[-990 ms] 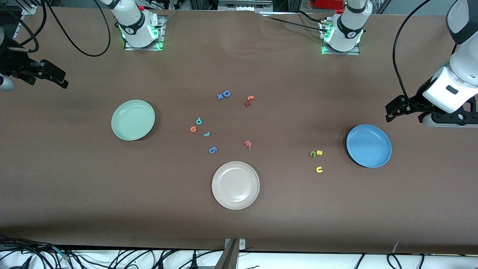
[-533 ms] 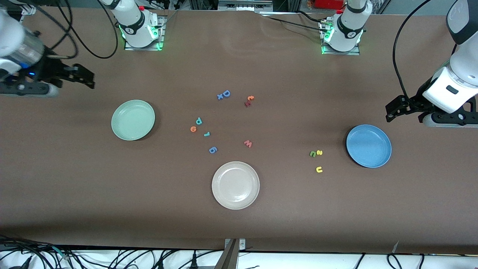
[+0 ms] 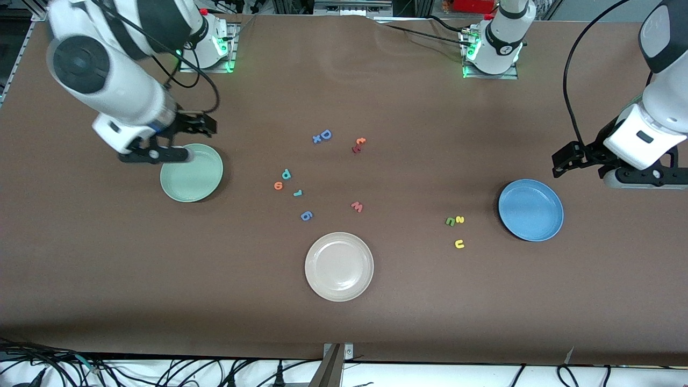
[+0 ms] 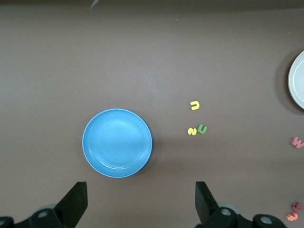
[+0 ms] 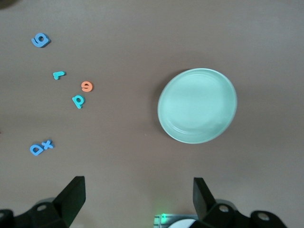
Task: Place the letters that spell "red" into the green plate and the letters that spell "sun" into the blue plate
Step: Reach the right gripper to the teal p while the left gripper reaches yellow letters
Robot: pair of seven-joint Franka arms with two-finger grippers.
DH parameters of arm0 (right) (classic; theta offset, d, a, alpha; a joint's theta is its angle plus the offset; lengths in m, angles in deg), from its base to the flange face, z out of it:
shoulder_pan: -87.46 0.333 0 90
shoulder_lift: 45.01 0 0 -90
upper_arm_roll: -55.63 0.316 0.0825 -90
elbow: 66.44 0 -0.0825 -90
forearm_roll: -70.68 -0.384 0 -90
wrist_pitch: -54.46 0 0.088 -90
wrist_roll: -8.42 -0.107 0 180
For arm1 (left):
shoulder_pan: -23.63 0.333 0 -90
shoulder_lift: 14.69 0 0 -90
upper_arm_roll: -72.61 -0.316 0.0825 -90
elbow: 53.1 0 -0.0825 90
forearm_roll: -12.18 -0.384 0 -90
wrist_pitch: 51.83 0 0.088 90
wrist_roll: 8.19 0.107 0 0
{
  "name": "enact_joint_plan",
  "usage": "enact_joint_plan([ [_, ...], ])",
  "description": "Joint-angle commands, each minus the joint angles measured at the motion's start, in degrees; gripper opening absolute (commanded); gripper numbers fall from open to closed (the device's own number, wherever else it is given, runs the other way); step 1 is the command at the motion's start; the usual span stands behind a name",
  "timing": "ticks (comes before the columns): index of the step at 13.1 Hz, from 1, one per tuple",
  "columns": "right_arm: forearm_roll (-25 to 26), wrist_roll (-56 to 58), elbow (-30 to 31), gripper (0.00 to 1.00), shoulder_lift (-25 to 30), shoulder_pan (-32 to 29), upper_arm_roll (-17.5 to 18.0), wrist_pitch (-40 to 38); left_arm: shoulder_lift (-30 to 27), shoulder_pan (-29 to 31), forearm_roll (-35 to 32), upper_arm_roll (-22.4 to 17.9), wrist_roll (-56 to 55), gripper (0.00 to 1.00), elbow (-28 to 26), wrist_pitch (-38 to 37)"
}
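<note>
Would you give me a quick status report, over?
Right claw open above green plate. Left claw open, near blue plate. All letters on table, both plates empty.

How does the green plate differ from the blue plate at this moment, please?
Colour: the green plate is pale mint, the blue plate medium blue.
Place: the green plate lies toward the right arm's end of the table, the blue plate toward the left arm's end.
Neighbours: the yellow and green letters lie close beside the blue plate; the teal and orange letters lie farther off from the green plate.
Shared: both are round, alike in size, and hold no letters.
</note>
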Motion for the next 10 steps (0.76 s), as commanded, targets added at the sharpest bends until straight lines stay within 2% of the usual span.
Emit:
enact_joint_plan([
  [1, 0.3, -5.8, 1.6, 1.0, -4.8, 3.5, -0.1, 6.6, 4.1, -0.3, 1.4, 0.1, 0.5, 1.0, 1.8, 0.2],
  [4, 0.2, -14.6, 8.1, 1.0, -10.2, 6.8, -0.1, 22.6, 12.6, -1.6, 1.8, 0.1, 0.9, 0.99, 1.7, 7.5],
  [7, 0.2, -21.1, 9.5, 1.0, -15.1, 10.9, -0.1, 28.5, 18.7, -3.2, 1.9, 0.1, -2.7, 0.99, 1.4, 11.4],
  [10, 0.2, -21.4, 14.6, 1.0, -17.8, 11.2, 0.0, 39.8, 22.6, -4.4, 4.8, 0.1, -11.1, 0.96, 1.6, 15.3],
])
